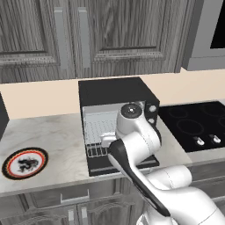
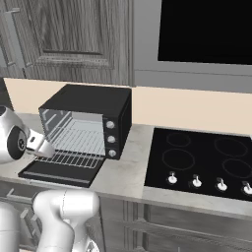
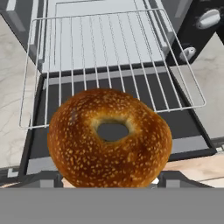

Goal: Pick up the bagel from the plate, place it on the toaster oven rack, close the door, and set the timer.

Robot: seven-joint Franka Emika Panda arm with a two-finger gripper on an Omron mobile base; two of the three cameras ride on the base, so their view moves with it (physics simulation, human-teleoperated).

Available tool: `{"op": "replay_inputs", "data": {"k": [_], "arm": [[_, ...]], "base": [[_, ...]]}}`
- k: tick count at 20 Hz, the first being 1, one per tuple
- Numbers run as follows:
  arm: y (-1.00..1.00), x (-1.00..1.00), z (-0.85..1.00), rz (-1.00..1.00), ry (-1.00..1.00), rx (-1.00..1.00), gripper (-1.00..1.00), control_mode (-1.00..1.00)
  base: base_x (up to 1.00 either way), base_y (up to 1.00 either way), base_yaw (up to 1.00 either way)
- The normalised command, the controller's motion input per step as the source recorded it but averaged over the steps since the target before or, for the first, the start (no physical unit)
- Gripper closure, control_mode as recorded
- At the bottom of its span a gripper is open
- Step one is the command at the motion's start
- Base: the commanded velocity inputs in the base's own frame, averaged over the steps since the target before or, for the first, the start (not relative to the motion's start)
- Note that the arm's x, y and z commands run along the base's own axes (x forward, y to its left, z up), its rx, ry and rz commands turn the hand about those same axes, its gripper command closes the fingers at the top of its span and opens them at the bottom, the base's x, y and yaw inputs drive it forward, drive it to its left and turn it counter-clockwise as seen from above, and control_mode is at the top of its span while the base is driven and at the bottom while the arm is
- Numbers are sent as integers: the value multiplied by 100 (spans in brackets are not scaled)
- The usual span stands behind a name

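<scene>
The bagel (image 3: 109,140), golden-brown and seeded, hangs close to the camera in the hand view, between the two dark fingertips (image 3: 43,179) of my gripper (image 3: 109,180), which is shut on it. Below it lies the open black door (image 3: 183,131) of the toaster oven. The silver toaster oven rack (image 3: 109,57) is pulled partway out over the door. From the base views, my hand (image 2: 39,145) sits in front of the oven mouth, over the rack (image 1: 97,132) and the lowered door (image 2: 54,173). The plate (image 1: 25,162) lies bare on the counter at the left.
Three oven knobs (image 2: 110,139) run down the right side of the toaster oven. A black cooktop (image 2: 202,157) with its own knobs lies to the right. Grey wall cabinets (image 1: 88,35) hang above, and my own arm (image 1: 136,149) blocks part of the oven front.
</scene>
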Motion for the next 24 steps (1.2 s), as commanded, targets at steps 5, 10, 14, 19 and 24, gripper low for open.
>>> {"op": "replay_inputs", "data": {"k": [5,10,14,19,24], "arm": [[-14,22,0,0,3,0,100,-100],[-1,37,0,3,7,0,100,-100],[0,41,0,4,10,0,100,-100],[0,36,-4,3,9,0,100,-100],[0,31,-17,2,5,0,100,-100]], "base": [[0,0,0],[0,0,0],[0,0,0],[0,0,0],[0,0,0]]}}
